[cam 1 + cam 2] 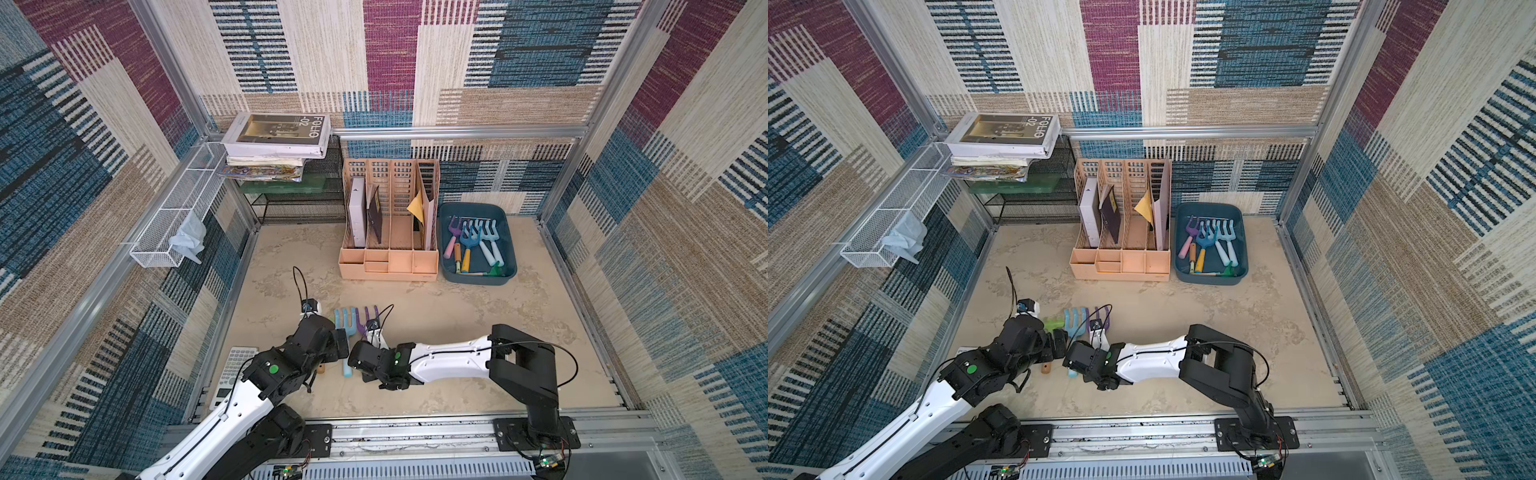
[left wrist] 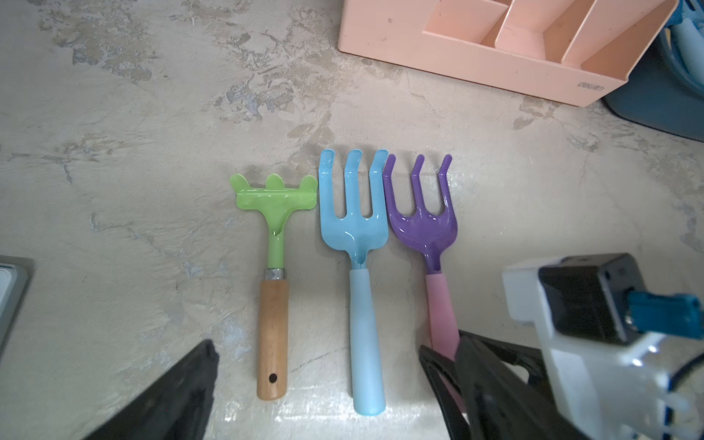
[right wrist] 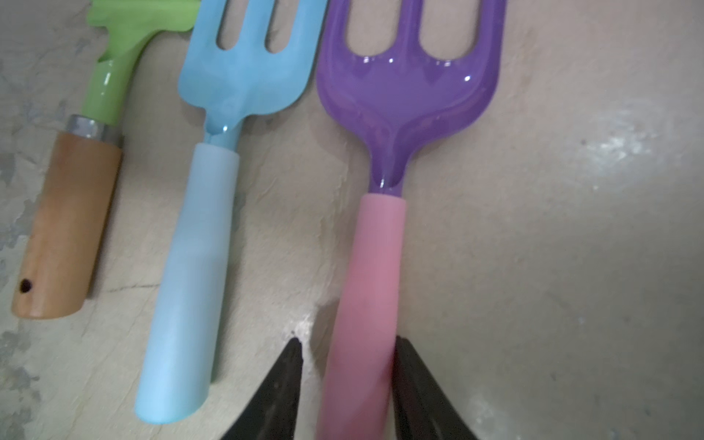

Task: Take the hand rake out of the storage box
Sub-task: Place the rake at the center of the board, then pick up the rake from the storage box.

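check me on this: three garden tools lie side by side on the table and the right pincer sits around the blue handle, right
Not quite. The right pincer sits around the pink handle of the purple fork, not the blue one, as the right wrist view shows. The rest holds: three garden tools lie side by side on the table.
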Available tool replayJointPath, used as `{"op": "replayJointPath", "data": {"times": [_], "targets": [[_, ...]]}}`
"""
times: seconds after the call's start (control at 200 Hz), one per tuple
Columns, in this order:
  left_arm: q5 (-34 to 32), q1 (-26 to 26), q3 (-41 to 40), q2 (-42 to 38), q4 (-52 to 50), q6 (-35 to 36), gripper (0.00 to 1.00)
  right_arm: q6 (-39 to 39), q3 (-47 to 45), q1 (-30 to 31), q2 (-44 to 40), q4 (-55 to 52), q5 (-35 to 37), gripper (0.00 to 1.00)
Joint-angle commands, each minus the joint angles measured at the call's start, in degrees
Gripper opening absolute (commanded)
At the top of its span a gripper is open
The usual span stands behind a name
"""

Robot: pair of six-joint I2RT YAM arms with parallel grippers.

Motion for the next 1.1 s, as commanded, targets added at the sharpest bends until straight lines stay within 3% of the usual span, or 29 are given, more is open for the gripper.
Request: {"op": "replayJointPath", "data": {"times": [0.0, 0.13, 0.3, 0.456, 0.556, 0.681, 0.806, 0.911, 1.092], "targets": [[-0.3, 0.0, 0.0, 0.0, 0.5, 0.1, 0.99, -1.1, 0.2, 0.0, -0.2, 0.6, -2.1, 0.42], [-0.3, 0.0, 0.0, -0.1, 0.4, 0.0, 0.99, -0.9, 0.3, -0.1, -0.1, 0.0, -1.8, 0.43], [-0.4, 0.1, 0.1, -0.2, 0.3, 0.0, 0.99, -2.5, -1.6, -0.7, -4.4, 0.7, -0.2, 0.53], [-0.6, 0.0, -0.1, -1.3, 0.1, -0.1, 0.99, -5.6, -3.3, -3.9, -13.8, -4.3, 8.5, 0.72], [-0.5, 0.0, -0.4, -1.7, 0.3, 0.0, 0.99, -9.2, -3.4, -9.8, -20.6, -9.9, 14.3, 0.89], [-0.2, 0.0, -0.3, -1.2, 0.6, 0.0, 0.99, -16.0, -5.1, -24.1, -27.7, -9.9, 10.2, 0.92], [-0.3, 0.0, -0.4, -0.6, 0.8, 0.2, 0.99, -23.4, -5.2, -38.1, -28.3, -6.7, 6.7, 0.88], [0.0, 0.0, -0.4, -0.1, 1.0, 0.4, 0.99, -25.1, 0.0, -49.4, -22.0, -8.9, -0.7, 0.7], [-0.3, 0.0, -0.3, 0.7, 1.4, 0.7, 1.0, -28.3, 10.6, -59.0, -6.9, -9.0, -7.4, 0.54]]}}
